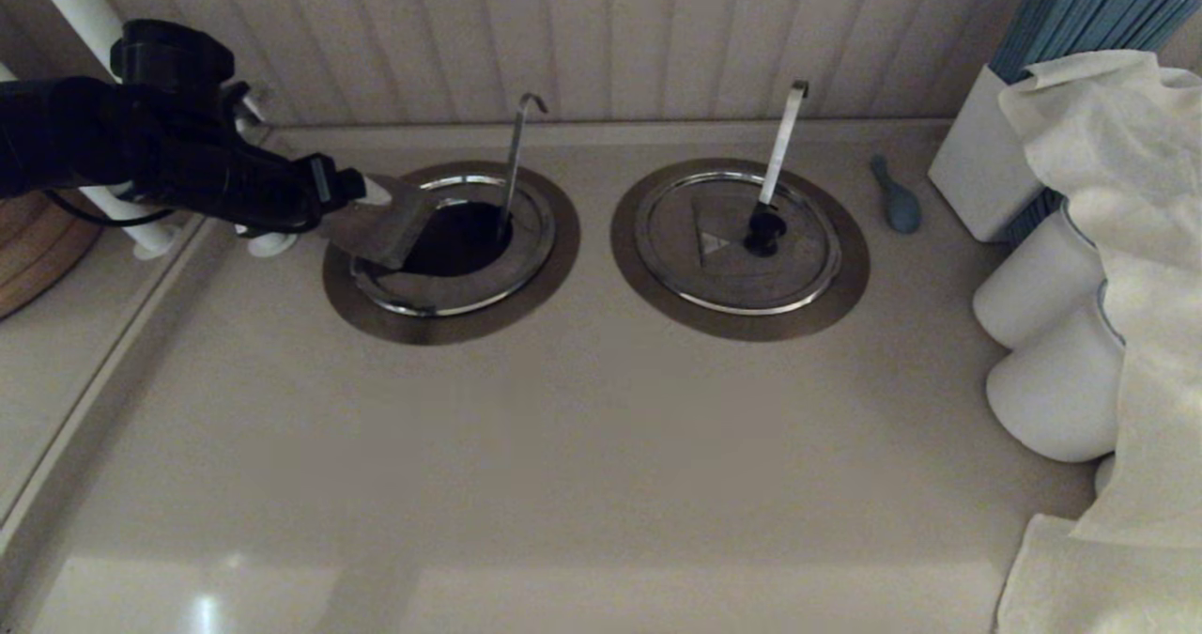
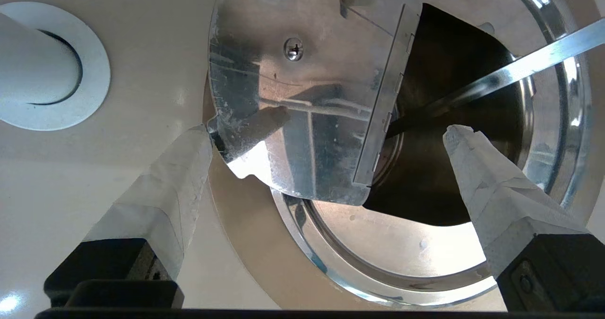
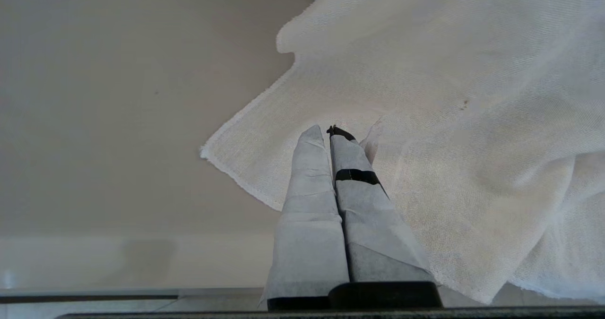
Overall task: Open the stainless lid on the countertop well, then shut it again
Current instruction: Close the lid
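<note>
The stainless lid [image 1: 380, 225] stands tilted up over the left side of the countertop well [image 1: 462, 238]. Its shiny underside [image 2: 302, 101], with a centre screw and a hinge strip, faces the left wrist view. Its knob and sticker are hidden. The dark hole shows beyond it, ringed by the bronze collar [image 1: 376, 310]. The thin curled-hook rod [image 1: 515, 160] rises from the hole. My left gripper [image 1: 374, 191] is open wide at the lid [image 2: 331, 132]. One taped fingertip [image 2: 201, 142] touches the lid's rim; the other hangs over the hole. My right gripper [image 3: 331, 132] is shut above a white cloth [image 3: 449, 120].
The twin lid [image 1: 737, 239] lies closed to the right, with its flat bright handle [image 1: 784, 136]. A blue object [image 1: 897, 202], a white box [image 1: 981, 164], white cylinders [image 1: 1038, 286] and draped cloth [image 1: 1127, 239] crowd the right edge. A white pole flange [image 2: 52, 68] stands left of the well.
</note>
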Robot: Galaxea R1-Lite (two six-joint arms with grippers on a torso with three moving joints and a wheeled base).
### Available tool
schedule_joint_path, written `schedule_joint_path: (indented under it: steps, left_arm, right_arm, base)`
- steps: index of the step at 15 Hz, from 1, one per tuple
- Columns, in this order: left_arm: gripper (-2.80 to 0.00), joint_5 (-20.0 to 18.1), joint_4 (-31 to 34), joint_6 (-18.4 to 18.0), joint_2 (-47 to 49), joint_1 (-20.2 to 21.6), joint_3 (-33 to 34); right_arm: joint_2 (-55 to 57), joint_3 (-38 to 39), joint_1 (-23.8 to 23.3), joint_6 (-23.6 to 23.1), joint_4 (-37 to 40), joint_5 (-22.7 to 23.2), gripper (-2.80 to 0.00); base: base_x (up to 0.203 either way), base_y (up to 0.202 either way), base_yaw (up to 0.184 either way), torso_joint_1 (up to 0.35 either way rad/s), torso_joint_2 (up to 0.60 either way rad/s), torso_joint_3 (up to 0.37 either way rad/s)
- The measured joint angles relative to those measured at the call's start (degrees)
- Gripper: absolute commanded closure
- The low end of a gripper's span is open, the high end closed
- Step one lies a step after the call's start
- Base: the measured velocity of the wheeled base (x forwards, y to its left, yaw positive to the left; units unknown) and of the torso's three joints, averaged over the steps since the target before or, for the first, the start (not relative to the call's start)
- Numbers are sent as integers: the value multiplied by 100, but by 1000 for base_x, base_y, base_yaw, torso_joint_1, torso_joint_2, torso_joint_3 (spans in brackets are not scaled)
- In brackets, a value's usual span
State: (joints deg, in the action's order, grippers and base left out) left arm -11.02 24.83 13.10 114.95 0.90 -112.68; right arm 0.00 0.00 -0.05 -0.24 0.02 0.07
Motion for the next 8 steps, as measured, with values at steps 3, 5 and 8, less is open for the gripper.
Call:
schedule_joint_path:
  steps: [3,5,8]
  left_arm:
    - [-280,-65,0,71,-46,-5,0]
    - [-280,-233,-7,120,-82,-2,0]
    - [-280,-397,-9,196,-133,-6,0]
  right_arm:
    - [0,0,0,2,2,0,0]
    - [0,0,2,2,0,-1,0]
    - [0,0,2,0,0,0,0]
  base:
    - [0,0,0,0,0,0]
    - [0,0,0,0,0,0]
    - [0,0,0,0,0,0]
